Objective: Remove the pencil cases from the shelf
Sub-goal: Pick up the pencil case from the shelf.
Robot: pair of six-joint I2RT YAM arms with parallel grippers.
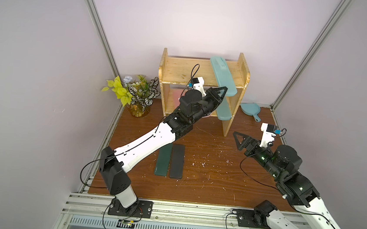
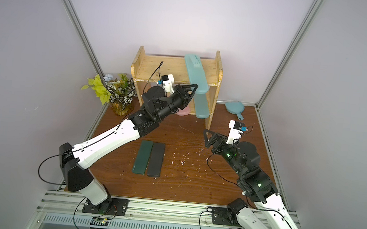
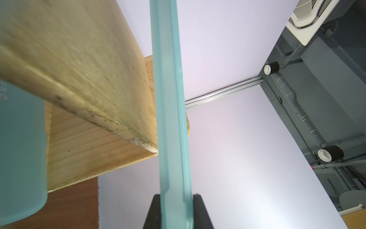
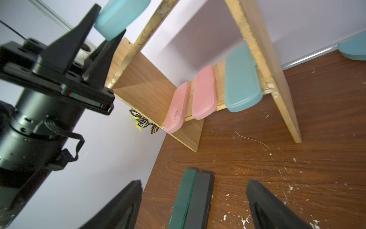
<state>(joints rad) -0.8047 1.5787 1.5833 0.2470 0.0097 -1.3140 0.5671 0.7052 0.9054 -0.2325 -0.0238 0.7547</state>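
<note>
Left claw point(image 1: 224, 89) pinches upper teal case point(image 1: 223, 75); right claw point(image 1: 236, 139) spread; shelf point(image 1: 181, 70) holds pink cases point(image 4: 204, 93), lower teal case point(image 4: 241, 83) below.

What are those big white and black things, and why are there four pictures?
They are two robot arms at a table. Two pictures look down from above; the other two come from cameras on the arms' wrists. The left fingers are shut on the top teal case, which is lifted off the shelf. The right fingers hang open, holding nothing. Lower down sit the lower teal case and two pink cases. A green case and a black case lie on the table. A plant and a dustpan are at the back.
</note>
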